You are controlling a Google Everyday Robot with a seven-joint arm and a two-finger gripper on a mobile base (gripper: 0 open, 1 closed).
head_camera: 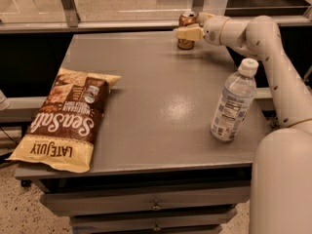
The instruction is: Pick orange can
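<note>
The orange can (185, 43) stands upright at the far edge of the grey table (161, 106), right of centre. My gripper (188, 25) reaches in from the right at can height. It is open, with one pale finger (187, 32) across the can's near side and the other behind the can's top. The can stands on the table between the fingers.
A clear water bottle with a white cap (232, 101) stands near the table's right edge, below my arm. A Late July chip bag (68, 118) lies flat on the left side. A metal rail and glass panel run behind the table. Drawers sit under the front edge.
</note>
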